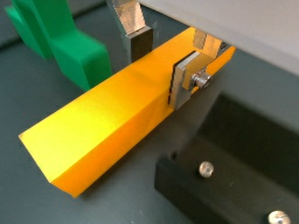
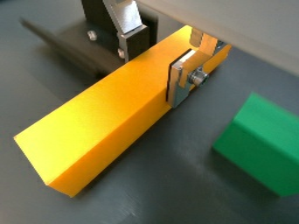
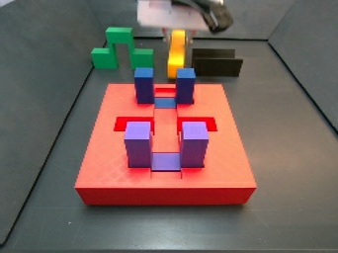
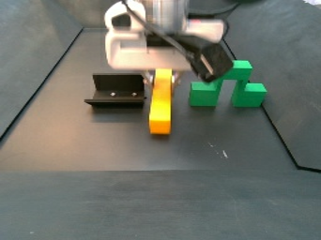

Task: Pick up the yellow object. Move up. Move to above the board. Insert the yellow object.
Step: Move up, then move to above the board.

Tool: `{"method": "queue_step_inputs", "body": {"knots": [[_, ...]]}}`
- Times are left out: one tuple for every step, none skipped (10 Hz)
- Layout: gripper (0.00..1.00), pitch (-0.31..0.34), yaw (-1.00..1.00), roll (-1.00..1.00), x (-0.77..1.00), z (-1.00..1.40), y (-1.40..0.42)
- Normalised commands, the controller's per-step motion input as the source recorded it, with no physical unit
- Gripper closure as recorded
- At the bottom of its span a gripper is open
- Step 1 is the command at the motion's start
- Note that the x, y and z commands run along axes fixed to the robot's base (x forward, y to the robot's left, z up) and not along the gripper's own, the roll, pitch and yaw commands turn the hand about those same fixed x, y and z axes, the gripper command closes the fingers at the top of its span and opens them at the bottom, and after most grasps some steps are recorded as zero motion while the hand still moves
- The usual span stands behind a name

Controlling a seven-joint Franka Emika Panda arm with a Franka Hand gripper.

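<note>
In a side view the green stepped block (image 3: 117,47) stands at the far left of the dark worktop (image 3: 297,158), behind the board (image 3: 165,158). The board, a large red slab, fills the near middle of that view, with a blue pair of posts (image 3: 164,83) at its far end and a purple pair (image 3: 166,140) nearer the camera, recessed slots lying between them. Just beyond the blue posts the yellow object (image 3: 176,51) shows end-on as a narrow yellow-orange strip, held just above the worktop off the board. To its right sits the fixture (image 3: 218,63), dark and low against the far wall.

The gripper (image 3: 185,18) hangs over the far end of the bar, its white body blurred at the top of the picture.

In both wrist views the jaws straddle the bar near one end. One silver finger (image 1: 187,77) with its screw lies flat against the bar's side face; the opposite finger (image 1: 133,31) stands just beyond the other long edge, and its pad presses the plastic. The bar (image 2: 111,114) runs long and smooth away from the fingers. On one side of it lies the green block (image 2: 261,144), near but apart, and on the other the black fixture (image 2: 87,48).

In the opposite side view the bar (image 4: 160,101) is held just above the floor between the fixture (image 4: 119,91) on the left and the green block (image 4: 226,84) on the right, the gripper (image 4: 163,67) over its far end.
</note>
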Motion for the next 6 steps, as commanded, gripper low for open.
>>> {"method": "queue_step_inputs", "body": {"knots": [[1.00, 0.045, 0.04, -0.01, -0.08, 0.56, -0.03], [1.00, 0.017, 0.03, -0.01, -0.03, 0.27, -0.01], [1.00, 0.000, 0.00, 0.00, 0.00, 1.40, 0.00], [1.00, 0.034, 0.00, 0.00, -0.02, 1.40, 0.00], [1.00, 0.024, -0.01, 0.00, -0.03, 1.40, 0.00], [1.00, 0.000, 0.00, 0.00, -0.01, 1.40, 0.00]]}}
